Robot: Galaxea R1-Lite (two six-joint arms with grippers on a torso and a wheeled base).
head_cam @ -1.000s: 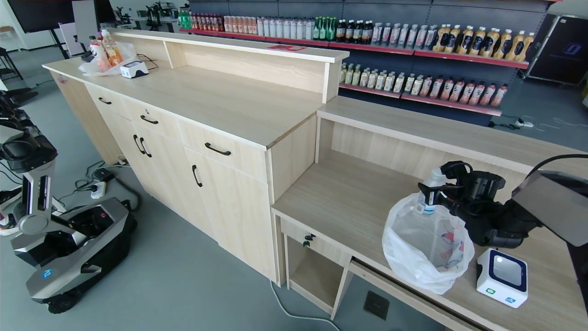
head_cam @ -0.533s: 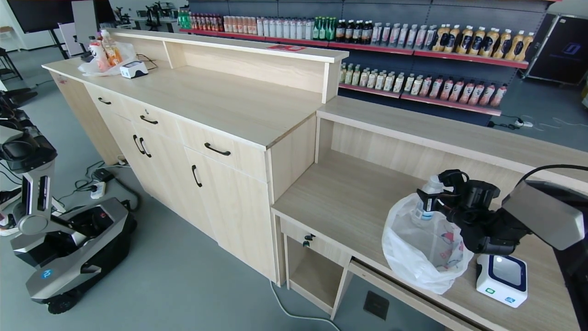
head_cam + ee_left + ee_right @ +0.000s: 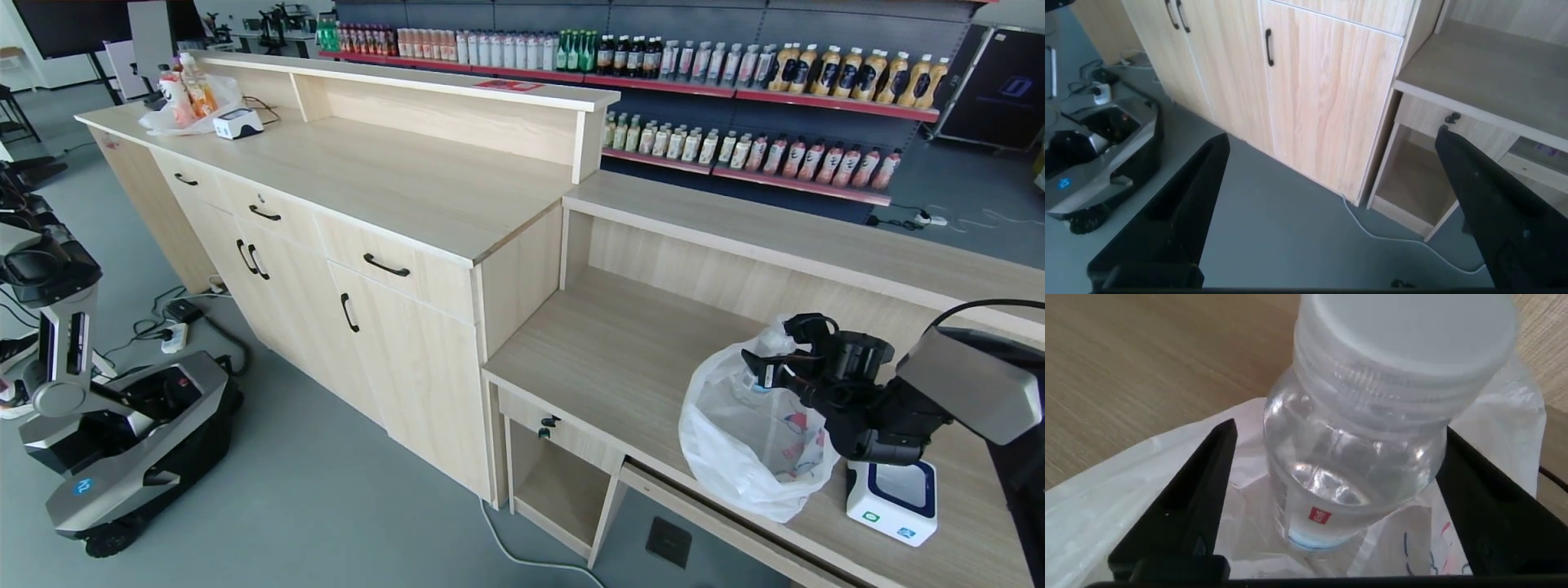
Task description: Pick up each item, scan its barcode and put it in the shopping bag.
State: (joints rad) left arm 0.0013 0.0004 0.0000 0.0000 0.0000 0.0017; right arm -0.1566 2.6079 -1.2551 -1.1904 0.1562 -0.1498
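Observation:
A clear water bottle (image 3: 1364, 449) with a white cap is between my right gripper's fingers (image 3: 1180, 518), which are opening to let it go. In the head view my right gripper (image 3: 771, 366) is at the mouth of the white plastic shopping bag (image 3: 747, 449) on the low desk, and the water bottle (image 3: 744, 377) is sunk partly inside the bag. A white barcode scanner (image 3: 891, 492) stands right of the bag, half hidden by my arm. My left gripper (image 3: 1331, 212) hangs open over the grey floor, holding nothing.
The low desk (image 3: 620, 359) meets a taller counter (image 3: 392, 180) with drawers on its left. Another robot (image 3: 98, 425) stands on the floor at far left. Drink shelves (image 3: 735, 82) line the back wall. A second bag and scanner (image 3: 237, 122) sit on the far counter.
My right gripper has come down with the water bottle, from above the bag's mouth into it. The left arm has kept still.

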